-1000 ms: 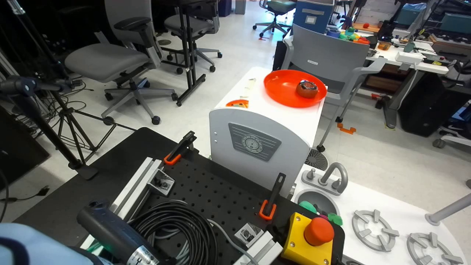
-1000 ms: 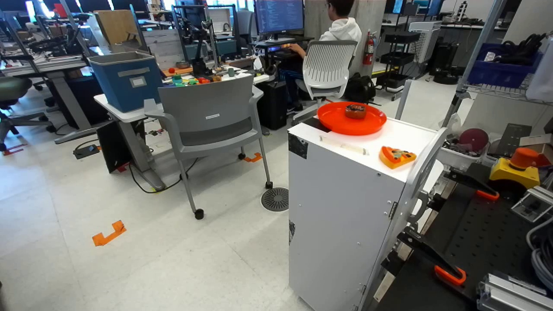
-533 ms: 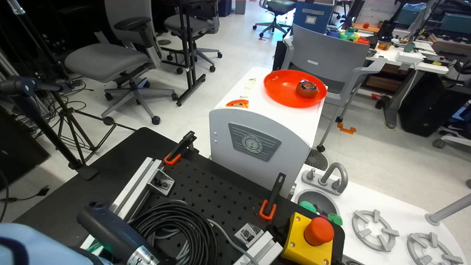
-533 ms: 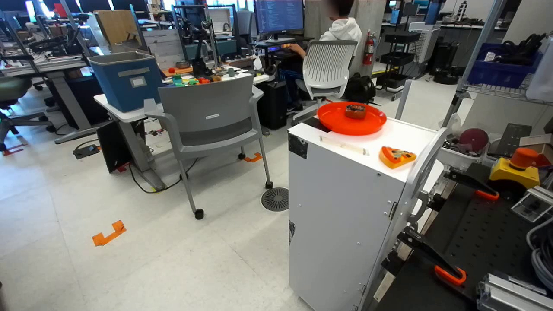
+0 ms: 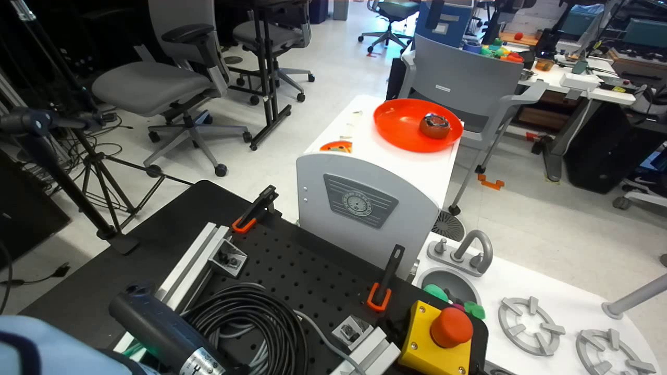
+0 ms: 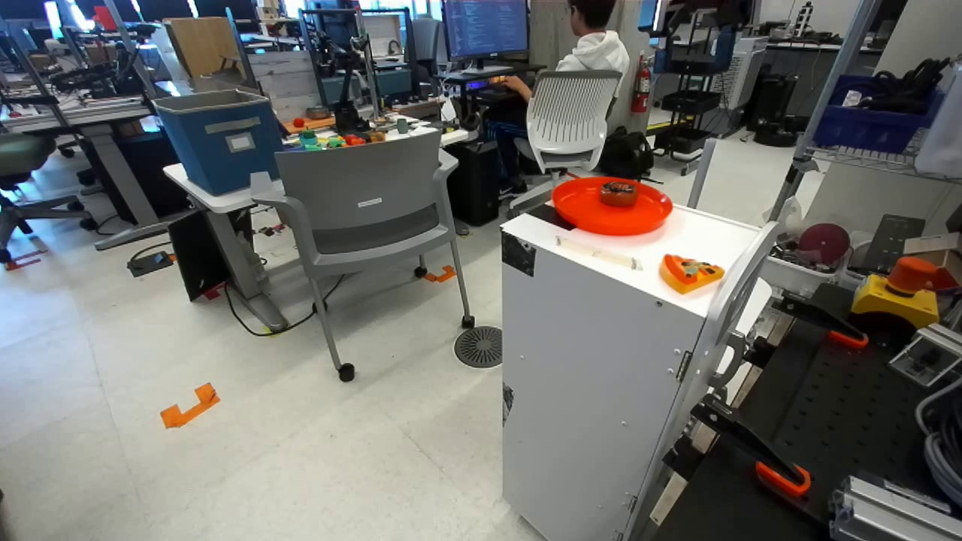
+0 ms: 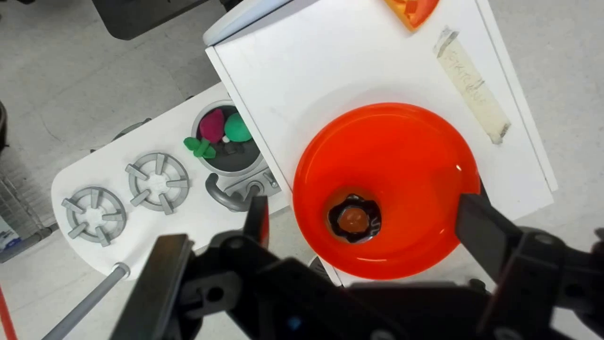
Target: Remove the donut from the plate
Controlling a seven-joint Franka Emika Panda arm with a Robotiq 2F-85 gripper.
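White box top [image 7: 330, 56] carries the orange plate [image 7: 410, 156], the donut [image 7: 354, 220] resting in it; your gripper [image 7: 362, 218] holds its jaws wide apart.

Pale floor [image 6: 301, 458] w/ round grate [image 6: 479, 347]; grey chair [image 6: 361, 180] nr white desk [image 6: 222, 204] w/ blue bin [image 6: 225, 146]; bkgd monitor [image 6: 487, 28] lit.

Gleaming right now across the plate [image 7: 406, 151], smooth, glossy, plastic-looking! Glinting, too, on the donut [image 7: 354, 219], slick up top. Over to the desk [image 7: 325, 66], smooth, then on to papery matt along the tape [image 7: 473, 87]. Down to a mostly matt finish on the end effector [image 7: 365, 224], and out to metallic sheen along the rail [image 5: 188, 265].
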